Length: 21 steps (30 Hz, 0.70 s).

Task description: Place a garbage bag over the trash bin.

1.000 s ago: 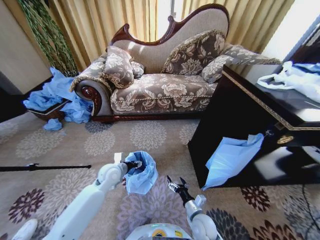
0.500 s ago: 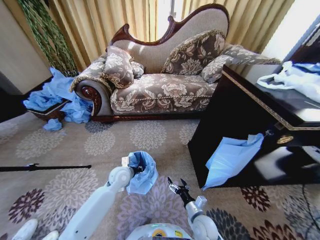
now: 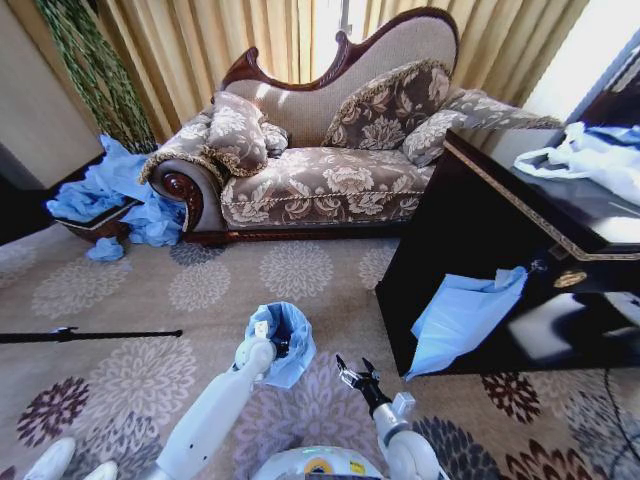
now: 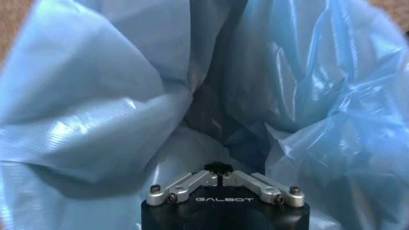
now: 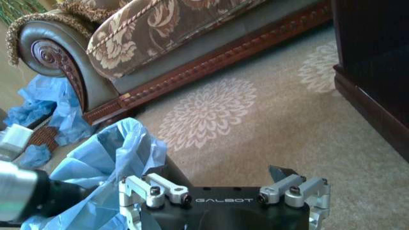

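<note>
Daylight glows through the curtains (image 3: 215,40) behind the sofa (image 3: 320,150), with glare at the upper right. The head view bends at its edges; the carpet (image 3: 130,300) lies evenly lit.

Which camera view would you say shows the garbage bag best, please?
The head view: there the whole garbage bag sits on the carpet with the left tool at its mouth. The left wrist view shows its wrinkled blue inside up close; the right wrist view shows one side, beside the open right tool.
</note>
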### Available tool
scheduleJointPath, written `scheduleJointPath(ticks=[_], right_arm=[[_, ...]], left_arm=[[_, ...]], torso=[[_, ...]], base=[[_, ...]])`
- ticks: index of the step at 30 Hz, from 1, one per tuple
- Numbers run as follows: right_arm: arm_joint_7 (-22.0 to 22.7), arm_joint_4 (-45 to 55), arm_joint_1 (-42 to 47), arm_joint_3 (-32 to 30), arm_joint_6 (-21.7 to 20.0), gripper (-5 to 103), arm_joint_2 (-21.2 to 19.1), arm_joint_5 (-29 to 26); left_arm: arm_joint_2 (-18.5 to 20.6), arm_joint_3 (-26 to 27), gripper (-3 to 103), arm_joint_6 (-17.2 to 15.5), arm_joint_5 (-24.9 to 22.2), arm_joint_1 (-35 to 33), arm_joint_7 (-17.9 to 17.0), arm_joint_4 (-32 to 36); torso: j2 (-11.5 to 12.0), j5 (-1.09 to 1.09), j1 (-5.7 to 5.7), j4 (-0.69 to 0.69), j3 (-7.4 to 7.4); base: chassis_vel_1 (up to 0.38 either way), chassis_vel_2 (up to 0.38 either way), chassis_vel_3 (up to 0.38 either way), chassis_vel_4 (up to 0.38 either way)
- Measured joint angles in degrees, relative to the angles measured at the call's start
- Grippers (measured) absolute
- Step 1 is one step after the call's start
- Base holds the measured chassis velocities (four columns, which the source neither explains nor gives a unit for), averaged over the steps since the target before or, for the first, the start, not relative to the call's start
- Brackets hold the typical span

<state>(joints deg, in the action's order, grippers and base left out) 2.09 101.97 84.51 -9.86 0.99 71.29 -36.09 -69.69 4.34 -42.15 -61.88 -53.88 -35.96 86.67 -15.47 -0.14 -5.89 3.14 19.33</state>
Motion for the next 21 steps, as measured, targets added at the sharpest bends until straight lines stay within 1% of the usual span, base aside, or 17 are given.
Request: scheduleJointPath(ticks=[3,6,11,13,16,18,19,21], right_arm=[[0.14,-0.11,-0.38,0.26,-0.01,100,-0.03,-0.06],[0.53,-0.13,-1.12,0.73,-0.14,100,-0.22,-0.31],[0.65,-0.04,-1.55,1.05,-0.27,100,-0.32,-0.48],[0.65,-0.04,-1.63,1.10,-0.27,100,-0.33,-0.48],[0.63,-0.16,-1.63,1.16,-0.28,100,-0.29,-0.45],[0.44,-0.40,-1.54,1.38,-0.28,100,-0.14,-0.17],[0.44,-0.40,-1.54,1.38,-0.28,100,-0.14,-0.17],[0.36,-0.47,-1.49,1.70,-0.28,100,0.06,-0.04]], left_arm=[[-0.54,-0.27,0,0.00,0.38,0.55,0.05,-1.29],[-1.49,-0.62,0,0.03,1.11,1.51,0.08,-3.96],[-1.81,-1.13,0,0.04,2.02,1.97,0.06,-5.99],[-1.94,-1.23,0,0.04,2.31,2.20,0.07,-6.47],[-2.44,-1.12,0,0.04,2.73,2.85,0.77,-7.53],[-3.16,-0.77,0,0.04,4.37,4.10,2.45,-9.77],[-3.16,-0.77,0,0.04,4.37,4.10,2.45,-9.77],[-3.93,-0.42,0,0.04,6.06,5.45,3.56,-12.32]], torso=[[0.00,0.00,0.00,0.00,0.00],[0.00,0.01,0.00,0.01,-0.01],[0.00,-0.02,0.00,0.00,0.01],[0.00,-0.01,0.00,0.00,0.00],[0.00,-0.02,0.00,0.01,0.00],[0.00,-0.01,0.00,0.00,0.00],[0.00,-0.01,0.00,0.00,0.00],[0.00,-0.01,0.00,0.00,0.01]], base=[[0.000,0.000,0.000,0.000],[0.000,0.000,0.000,0.000],[0.000,0.000,0.000,0.000],[0.000,0.000,0.000,0.000],[0.000,0.000,0.000,0.000],[0.000,0.000,0.000,0.000],[0.000,0.000,0.000,0.000],[0.000,0.000,0.000,0.000]])
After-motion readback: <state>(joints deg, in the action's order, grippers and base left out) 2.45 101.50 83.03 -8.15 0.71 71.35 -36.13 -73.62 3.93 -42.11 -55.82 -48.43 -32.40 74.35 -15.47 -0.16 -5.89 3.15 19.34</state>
